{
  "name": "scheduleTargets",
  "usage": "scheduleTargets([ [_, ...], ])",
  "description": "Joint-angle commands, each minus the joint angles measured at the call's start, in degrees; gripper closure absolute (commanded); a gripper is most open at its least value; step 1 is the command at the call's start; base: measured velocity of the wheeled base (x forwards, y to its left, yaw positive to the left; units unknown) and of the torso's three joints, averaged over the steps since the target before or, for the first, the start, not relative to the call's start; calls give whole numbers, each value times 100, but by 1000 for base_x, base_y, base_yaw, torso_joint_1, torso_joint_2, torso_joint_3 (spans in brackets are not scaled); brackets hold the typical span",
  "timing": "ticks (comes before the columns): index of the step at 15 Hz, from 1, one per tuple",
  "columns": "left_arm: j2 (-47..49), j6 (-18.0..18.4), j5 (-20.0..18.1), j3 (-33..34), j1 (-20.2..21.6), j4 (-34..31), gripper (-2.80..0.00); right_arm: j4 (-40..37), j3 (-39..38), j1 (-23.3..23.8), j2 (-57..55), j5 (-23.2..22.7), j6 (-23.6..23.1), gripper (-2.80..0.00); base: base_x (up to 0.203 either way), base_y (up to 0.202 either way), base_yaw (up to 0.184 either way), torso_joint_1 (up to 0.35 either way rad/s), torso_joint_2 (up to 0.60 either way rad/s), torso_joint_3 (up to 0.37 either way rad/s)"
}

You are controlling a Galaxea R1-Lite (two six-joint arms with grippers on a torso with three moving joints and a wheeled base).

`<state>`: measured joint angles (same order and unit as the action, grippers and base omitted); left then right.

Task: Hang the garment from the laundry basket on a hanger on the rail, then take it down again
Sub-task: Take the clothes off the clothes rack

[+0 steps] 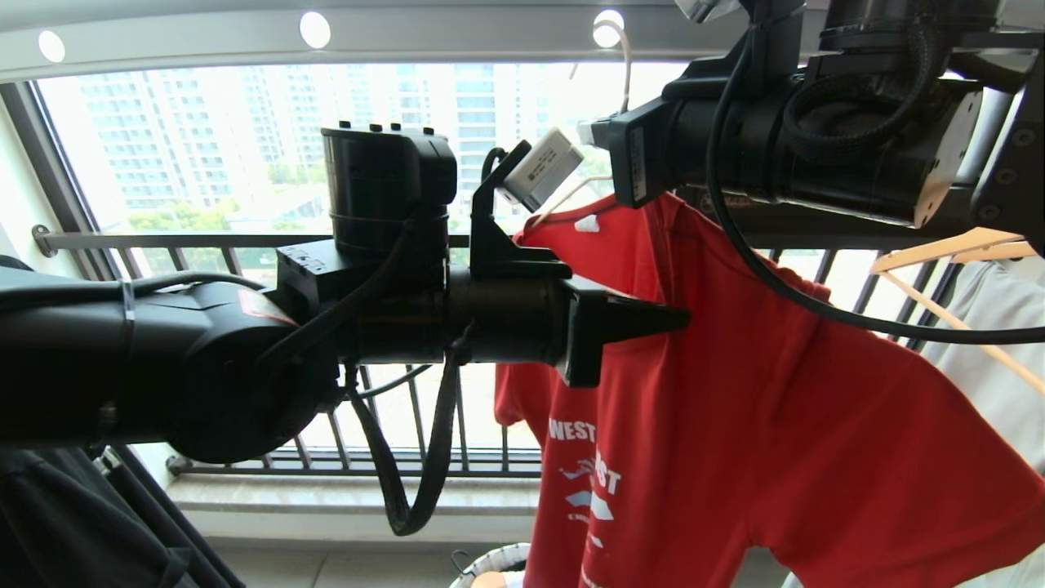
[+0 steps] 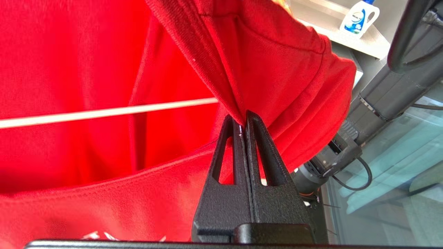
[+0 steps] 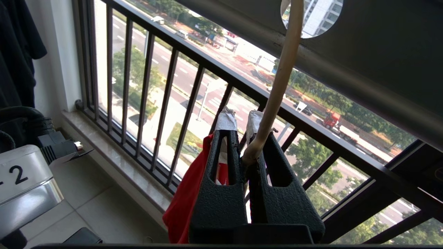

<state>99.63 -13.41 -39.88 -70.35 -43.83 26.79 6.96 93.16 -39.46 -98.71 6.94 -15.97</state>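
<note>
The red garment [image 1: 735, 408] hangs on the cream-white hanger [image 1: 624, 65], whose hook goes up through a hole in the grey rail [image 1: 457, 37]. My left gripper [image 1: 682, 318] reaches in level from the left and is shut on a fold of the garment [image 2: 86, 52] near its shoulder. The hanger's thin bar [image 2: 104, 112] runs behind that cloth. My right gripper [image 3: 241, 117] is up under the rail [image 3: 346, 52], shut on the hanger's neck [image 3: 280, 79], with red cloth [image 3: 183, 204] hanging beside its fingers. The laundry basket's white rim [image 1: 490, 563] shows below.
Tan wooden hangers [image 1: 947, 253] with a pale grey garment [image 1: 1004, 343] hang at the right. A black garment [image 1: 65, 523] hangs at the lower left. The black window railing [image 1: 245, 241] stands close behind. A detergent bottle [image 2: 358, 17] sits on a ledge.
</note>
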Motion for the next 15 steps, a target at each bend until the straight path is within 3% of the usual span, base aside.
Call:
scheduleTargets([
  [1,-261,14,-38,113,-13,-360,0,8,0,1,10,1,-12,0,0,0,0,0,0,0],
  [5,-591,64,-148,590,-37,-569,0,16,0,1,62,-17,-9,0,0,0,0,0,0,0],
  [9,-605,333,-189,766,-30,-516,0,16,-8,9,97,-26,-3,0,0,0,0,0,0,0],
  [15,-599,336,-135,-27,58,-391,0,25,-57,0,124,-34,-3,0,0,0,0,0,0,0],
])
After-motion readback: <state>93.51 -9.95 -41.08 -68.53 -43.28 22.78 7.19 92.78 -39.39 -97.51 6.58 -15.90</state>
